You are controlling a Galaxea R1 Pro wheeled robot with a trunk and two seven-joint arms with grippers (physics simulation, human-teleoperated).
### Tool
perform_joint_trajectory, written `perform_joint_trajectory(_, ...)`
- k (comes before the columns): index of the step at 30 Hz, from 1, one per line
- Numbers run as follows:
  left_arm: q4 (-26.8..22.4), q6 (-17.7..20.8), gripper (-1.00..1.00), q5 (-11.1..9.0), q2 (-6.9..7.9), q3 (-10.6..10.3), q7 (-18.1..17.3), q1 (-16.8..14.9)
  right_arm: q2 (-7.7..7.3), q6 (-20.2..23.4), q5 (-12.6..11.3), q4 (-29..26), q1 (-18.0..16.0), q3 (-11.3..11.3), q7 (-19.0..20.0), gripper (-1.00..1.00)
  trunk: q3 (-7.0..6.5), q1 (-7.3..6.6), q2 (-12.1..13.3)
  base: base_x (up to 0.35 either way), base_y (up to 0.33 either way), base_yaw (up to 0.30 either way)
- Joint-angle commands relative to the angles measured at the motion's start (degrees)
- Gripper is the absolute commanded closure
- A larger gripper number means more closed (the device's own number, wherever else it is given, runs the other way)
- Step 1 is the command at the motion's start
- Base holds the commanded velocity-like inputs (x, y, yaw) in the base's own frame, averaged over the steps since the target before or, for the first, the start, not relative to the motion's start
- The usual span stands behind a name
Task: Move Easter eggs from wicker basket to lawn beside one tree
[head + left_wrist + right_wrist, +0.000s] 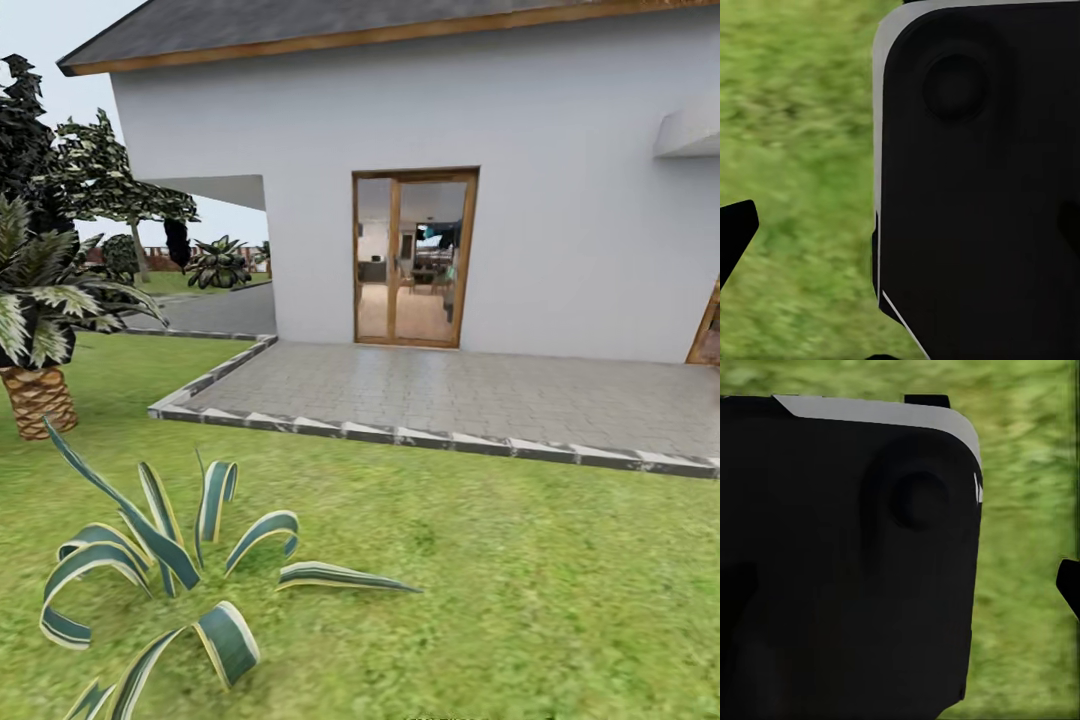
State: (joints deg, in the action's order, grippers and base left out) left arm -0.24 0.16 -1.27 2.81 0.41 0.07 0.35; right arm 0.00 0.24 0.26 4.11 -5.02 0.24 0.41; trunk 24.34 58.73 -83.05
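The Easter eggs and the wicker basket are out of view. The lawn (480,560) spreads green across the near half of the head view. Far off at the back left stands a tree (112,178) with flat green leaf clusters, beside a dark conifer (22,120). In the left wrist view one dark fingertip (735,234) shows over blurred grass, next to a large black part of the robot (982,187). In the right wrist view another dark fingertip (1069,585) shows beside a similar black body (847,562). Nothing is seen between the fingers.
A striped agave plant (160,560) sprawls on the grass at the near left. A palm with a scaly trunk (38,400) stands at the left edge. A grey paved patio (470,395) with a raised kerb lies ahead, before a white house with a glass door (413,258).
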Motion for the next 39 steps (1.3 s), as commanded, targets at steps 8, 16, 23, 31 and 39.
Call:
perform_joint_trajectory(8, 0.0, 0.0, -1.00, -0.1, 0.01, -0.1, 0.0, 0.0, 0.02, 0.0, 0.0, 0.1, -0.1, 0.0, 0.1, -1.00, 0.04, 0.00, 0.0, 0.000, -0.100, -0.287)
perform_joint_trajectory(16, 0.0, 0.0, -1.00, -0.1, 0.01, -0.1, 0.0, 0.0, 0.01, 0.0, 0.0, 0.1, -0.1, 0.0, 0.0, -1.00, 0.04, 0.00, 0.0, 0.000, -0.003, -0.296)
perform_joint_trajectory(23, 0.0, 0.0, -1.00, -0.1, 0.01, -0.1, 0.0, 0.0, 0.02, 0.0, 0.0, 0.1, -0.1, 0.0, 0.0, -1.00, 0.04, 0.00, 0.0, 0.022, -0.008, -0.130)
perform_joint_trajectory(31, 0.0, 0.1, -1.00, -0.1, 0.01, -0.1, 0.0, 0.0, 0.05, 0.0, 0.0, 0.1, -0.1, 0.0, 0.1, -1.00, 0.04, 0.00, 0.0, 0.287, -0.011, -0.222)
perform_joint_trajectory(39, 0.0, 0.1, -1.00, -0.1, -0.03, -0.1, 0.0, 0.0, 0.05, 0.0, 0.0, 0.1, -0.1, 0.0, 0.0, -1.00, 0.04, 0.00, 0.0, 0.327, 0.000, -0.280)
